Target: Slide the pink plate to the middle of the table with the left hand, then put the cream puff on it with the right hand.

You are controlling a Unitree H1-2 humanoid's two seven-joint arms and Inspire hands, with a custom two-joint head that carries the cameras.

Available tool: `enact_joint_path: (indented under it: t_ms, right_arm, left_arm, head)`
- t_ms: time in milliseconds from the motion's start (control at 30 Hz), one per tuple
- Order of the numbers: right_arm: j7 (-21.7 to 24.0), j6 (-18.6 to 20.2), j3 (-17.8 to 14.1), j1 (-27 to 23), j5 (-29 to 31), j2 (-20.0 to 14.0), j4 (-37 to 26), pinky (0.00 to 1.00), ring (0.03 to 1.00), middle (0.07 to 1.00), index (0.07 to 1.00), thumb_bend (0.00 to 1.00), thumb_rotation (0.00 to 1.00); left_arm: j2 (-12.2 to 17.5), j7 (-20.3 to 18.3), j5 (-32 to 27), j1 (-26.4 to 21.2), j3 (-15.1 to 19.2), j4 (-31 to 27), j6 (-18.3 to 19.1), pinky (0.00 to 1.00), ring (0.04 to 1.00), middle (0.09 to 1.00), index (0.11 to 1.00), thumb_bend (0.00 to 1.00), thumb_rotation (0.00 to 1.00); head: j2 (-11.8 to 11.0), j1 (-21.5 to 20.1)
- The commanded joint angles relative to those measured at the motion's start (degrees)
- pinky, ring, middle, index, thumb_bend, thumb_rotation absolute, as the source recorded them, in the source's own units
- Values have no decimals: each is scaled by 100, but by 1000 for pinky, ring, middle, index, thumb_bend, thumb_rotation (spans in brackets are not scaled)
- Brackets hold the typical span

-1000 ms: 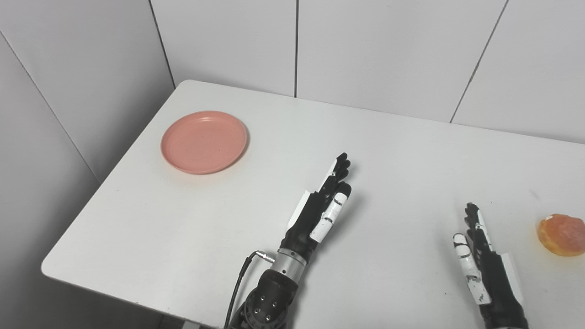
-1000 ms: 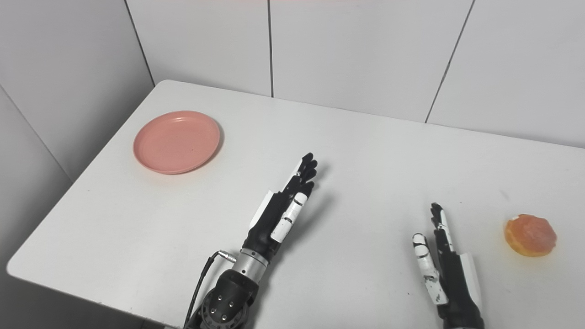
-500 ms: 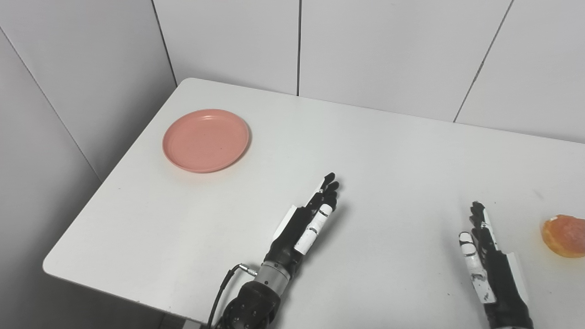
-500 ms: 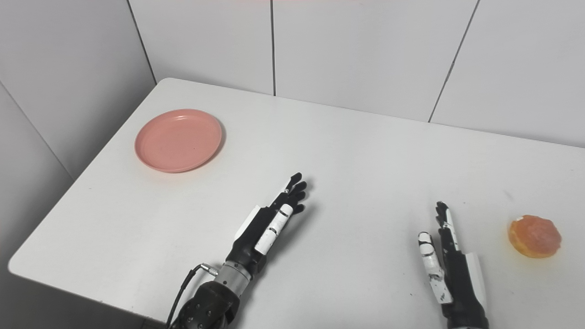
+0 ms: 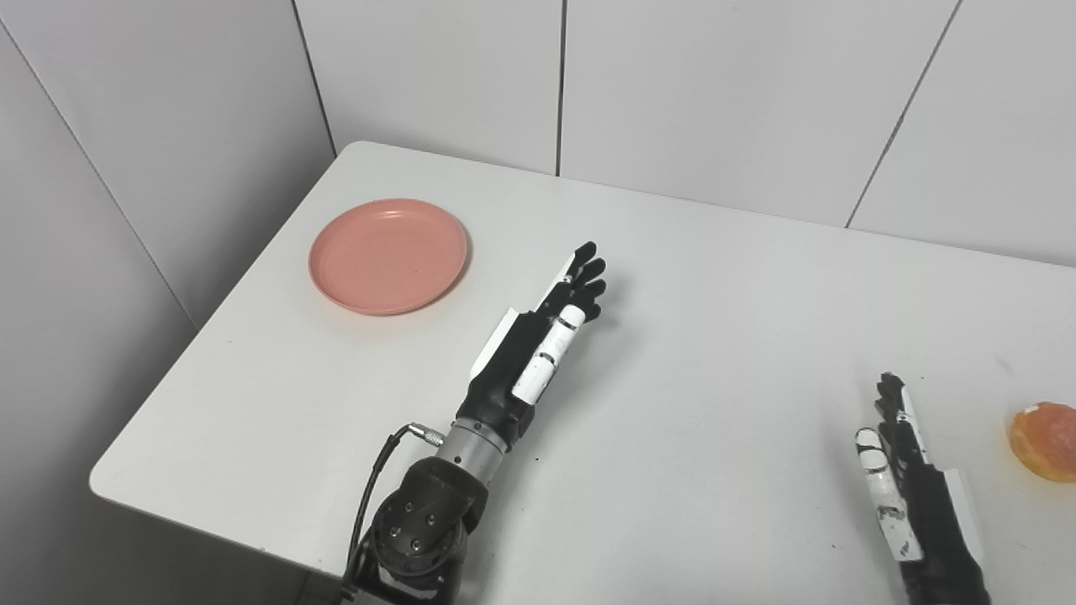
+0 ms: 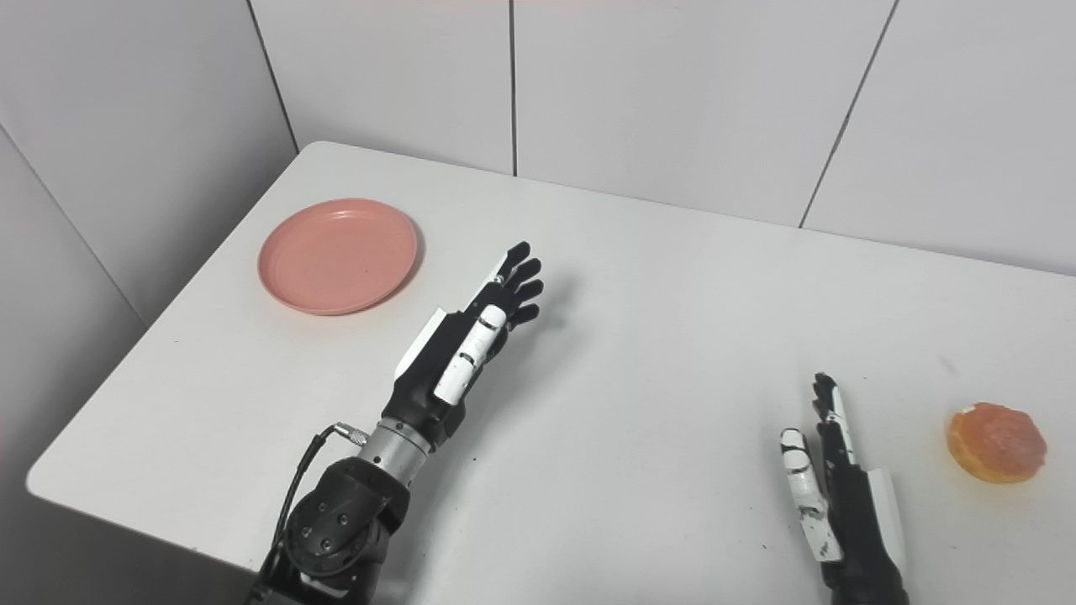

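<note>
A round pink plate (image 5: 388,255) lies empty on the white table (image 5: 714,336) near its far left corner. My left hand (image 5: 538,336) is open and holds nothing, fingers stretched out, above the table to the right of the plate and apart from it. An orange-brown cream puff (image 5: 1044,429) sits near the right edge; it also shows in the right eye view (image 6: 998,442). My right hand (image 5: 912,496) is open and empty at the front right, fingers straight, to the left of the puff and not touching it.
Grey panel walls stand behind the table and along its left side. The table's left edge (image 5: 210,328) and far left corner (image 5: 105,487) are close to the plate. A black cable (image 5: 370,504) hangs by my left wrist.
My left hand has moved left and farther out, closer to the plate, fingers still spread. The right hand has stayed low at the front right. The camera has shifted a little.
</note>
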Motion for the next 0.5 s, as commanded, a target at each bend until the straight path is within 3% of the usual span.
enact_joint_path:
  t_ms: [0, 267, 467]
  right_arm:
    - [10, -112, 12, 93, 33, 28, 96, 1000, 1000, 1000, 1000, 61, 1000]
    - [34, -35, -14, 105, 43, 31, 34, 1000, 1000, 1000, 1000, 55, 1000]
    - [50, -12, -22, 97, 61, 34, 27, 1000, 1000, 1000, 1000, 55, 1000]
  left_arm:
    - [38, -29, -201, -230, 87, -243, 49, 956, 955, 971, 970, 487, 1000]
    - [271, 75, -732, -722, 665, -540, 518, 940, 938, 949, 945, 462, 1000]
    - [425, 251, -952, -1022, 1099, -555, 617, 948, 935, 945, 940, 474, 1000]
  head:
    - [1, 3]
    - [13, 61]
    - [17, 65]
